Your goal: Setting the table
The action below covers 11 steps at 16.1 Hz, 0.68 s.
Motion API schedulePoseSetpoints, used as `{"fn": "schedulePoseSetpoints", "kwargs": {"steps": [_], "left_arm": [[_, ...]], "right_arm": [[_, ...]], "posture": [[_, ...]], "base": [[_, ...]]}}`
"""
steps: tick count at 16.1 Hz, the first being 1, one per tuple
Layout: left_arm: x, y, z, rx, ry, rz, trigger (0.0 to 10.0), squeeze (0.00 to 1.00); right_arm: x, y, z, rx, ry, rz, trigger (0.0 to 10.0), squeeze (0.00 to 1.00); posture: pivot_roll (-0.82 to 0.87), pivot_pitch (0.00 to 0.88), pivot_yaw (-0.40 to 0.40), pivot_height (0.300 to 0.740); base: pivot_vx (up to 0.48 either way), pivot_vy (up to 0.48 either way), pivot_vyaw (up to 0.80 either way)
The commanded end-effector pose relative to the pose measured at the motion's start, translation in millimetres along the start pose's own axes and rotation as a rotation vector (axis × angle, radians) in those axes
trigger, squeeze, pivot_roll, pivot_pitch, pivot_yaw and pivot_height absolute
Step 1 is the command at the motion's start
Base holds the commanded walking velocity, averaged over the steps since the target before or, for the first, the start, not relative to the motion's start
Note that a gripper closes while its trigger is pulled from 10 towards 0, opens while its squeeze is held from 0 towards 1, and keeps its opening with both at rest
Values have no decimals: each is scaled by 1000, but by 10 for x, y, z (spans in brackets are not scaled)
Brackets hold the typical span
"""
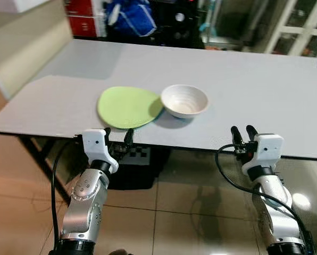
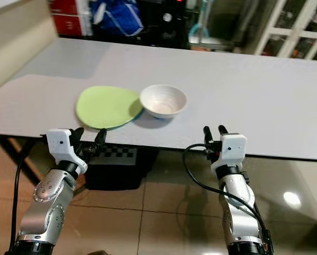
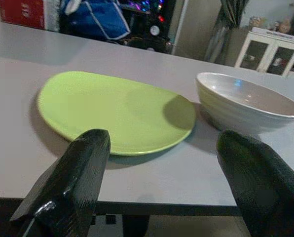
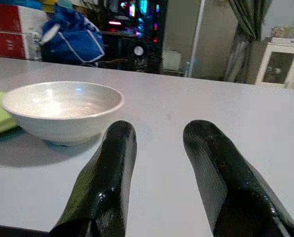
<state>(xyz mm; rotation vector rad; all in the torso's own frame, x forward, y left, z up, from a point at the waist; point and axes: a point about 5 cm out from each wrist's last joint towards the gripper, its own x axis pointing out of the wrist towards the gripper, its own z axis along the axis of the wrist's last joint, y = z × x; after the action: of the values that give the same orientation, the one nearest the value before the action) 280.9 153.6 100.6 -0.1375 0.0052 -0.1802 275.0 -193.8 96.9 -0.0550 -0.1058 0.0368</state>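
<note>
A flat, round lime-green plate (image 1: 127, 107) lies near the front edge of the grey surface (image 1: 265, 95). At its 3 o'clock a white ribbed bowl (image 1: 184, 100) stands upright and empty, its rim overhanging the plate's edge, the two just beside or touching.

A matt, smooth grey counter (image 1: 254, 90) is seen ahead of the jaws. The green plate (image 1: 127, 107) is smooth with a soft sheen; the white bowl (image 1: 184, 100) looks glazed, faintly ribbed and glossy. The fingers (image 3: 73, 185) are glossy black plastic. The floor (image 1: 190, 212) is laid in shiny tiles.
</note>
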Motion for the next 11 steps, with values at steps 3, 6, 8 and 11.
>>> {"fn": "schedulePoseSetpoints", "kwargs": {"steps": [3,6,8,11], "left_arm": [[-23,29,-17,3,2,-5,10000,0],[-30,109,-5,21,3,18,10000,0],[-26,103,3,25,-6,19,10000,0],[-16,90,0,29,-9,19,10000,0]], "right_arm": [[24,-103,-15,-16,9,-11,10000,0],[30,-159,-51,-35,26,-8,10000,0],[41,-150,-49,-35,25,-6,10000,0],[60,-147,-54,-34,25,2,10000,0]], "posture": [[6,0,-21,740],[14,0,-28,740],[15,0,-29,740],[14,0,-33,740]], "base": [[0,0,0],[-320,0,0],[-126,0,0],[0,0,0]]}}
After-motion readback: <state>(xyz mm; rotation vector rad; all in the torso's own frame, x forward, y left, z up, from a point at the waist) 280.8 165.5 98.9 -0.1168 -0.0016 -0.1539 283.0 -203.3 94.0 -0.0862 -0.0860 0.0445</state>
